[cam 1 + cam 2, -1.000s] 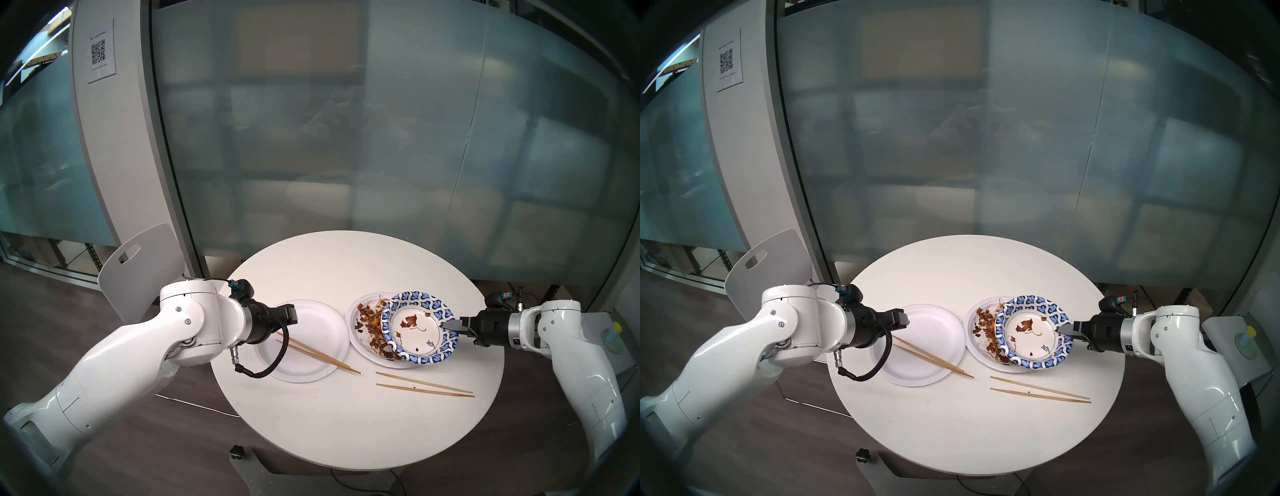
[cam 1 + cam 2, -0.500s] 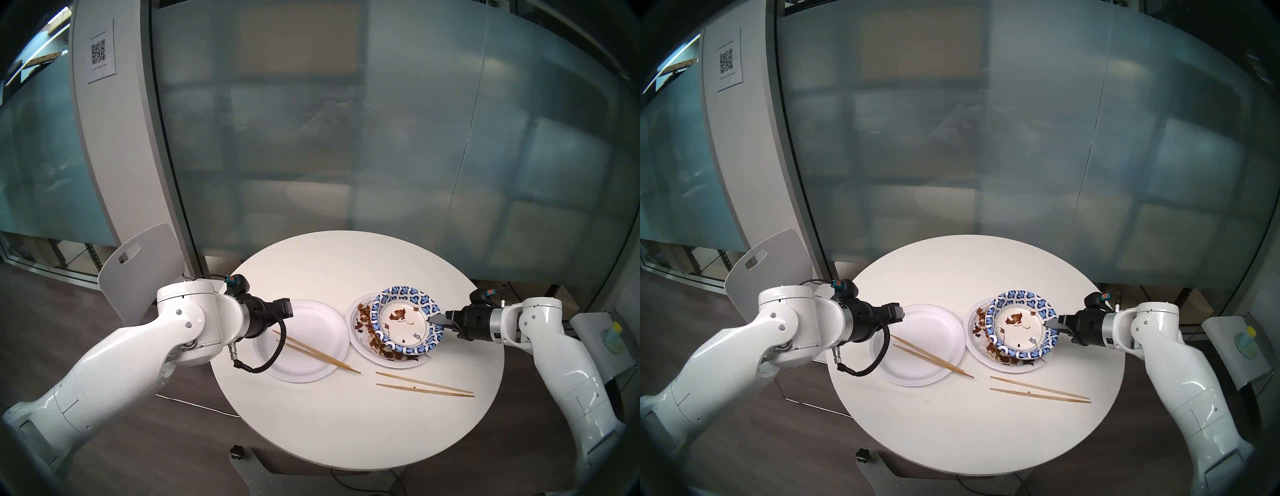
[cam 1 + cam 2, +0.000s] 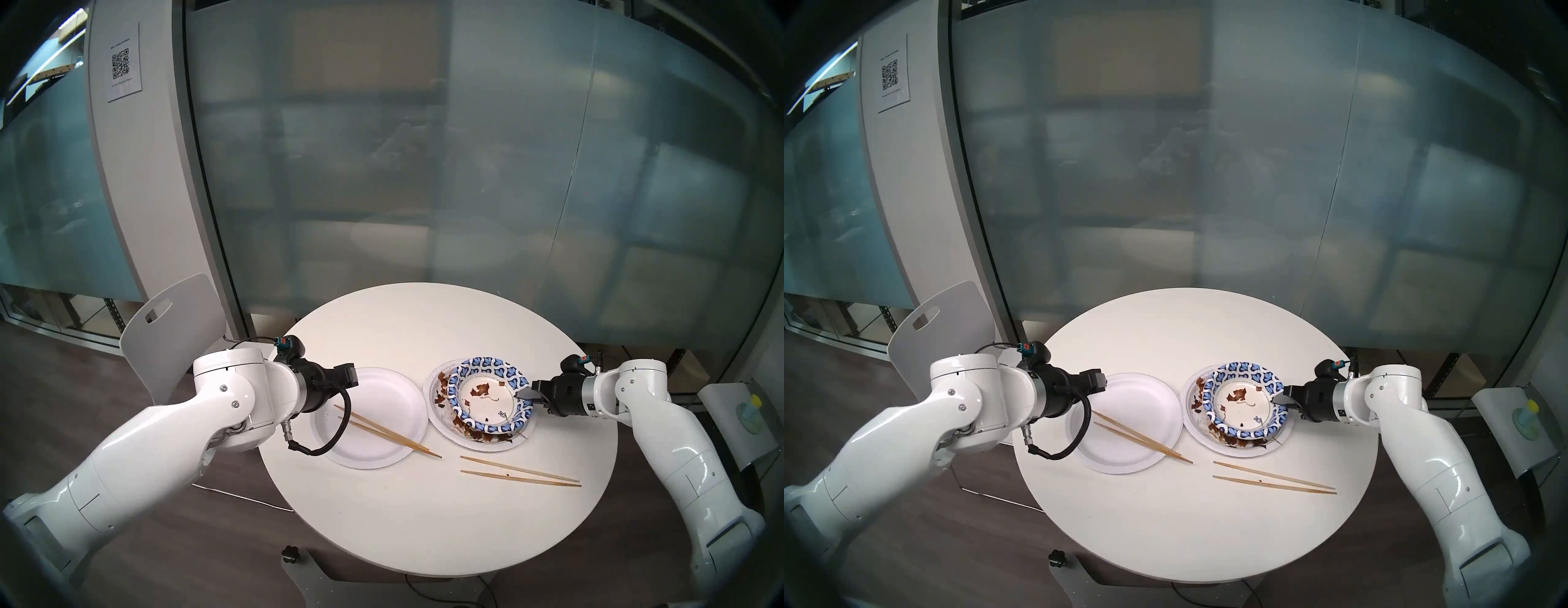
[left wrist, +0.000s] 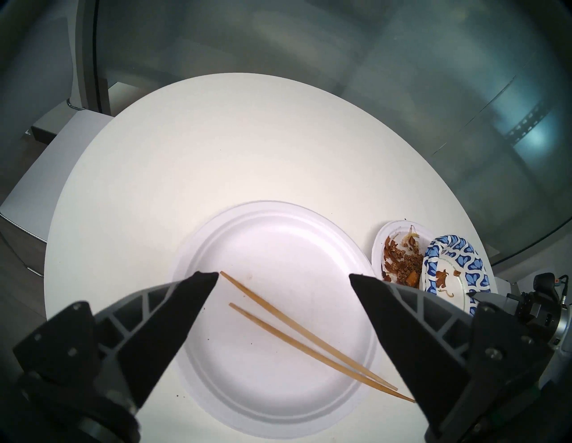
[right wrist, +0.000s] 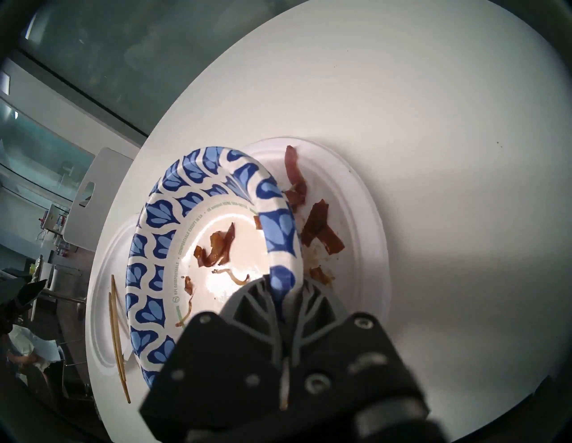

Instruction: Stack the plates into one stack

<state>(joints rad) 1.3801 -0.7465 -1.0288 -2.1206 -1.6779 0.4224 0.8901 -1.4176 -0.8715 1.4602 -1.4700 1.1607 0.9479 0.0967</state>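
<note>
A blue-patterned plate (image 3: 479, 365) with a few food scraps is tilted over a plain white plate (image 3: 430, 395) that holds brown scraps. My right gripper (image 3: 522, 392) is shut on the patterned plate's right rim; the right wrist view shows the rim (image 5: 280, 235) pinched between the fingers of that gripper (image 5: 286, 283). A second plain white plate (image 3: 382, 403) lies to the left with two chopsticks (image 3: 390, 435) across it. My left gripper (image 4: 284, 275) is open and empty above that plate's left edge (image 4: 278, 247). A second patterned plate is not in view.
Another pair of chopsticks (image 3: 519, 473) lies on the round white table (image 3: 424, 509) in front of the right plates. A white chair (image 3: 178, 322) stands at the back left. A side stand with a yellow-capped item (image 3: 749, 414) is at the far right.
My right gripper has carried the patterned plate leftward and lower, further over the white plate with scraps. The left arm has shifted only slightly.
</note>
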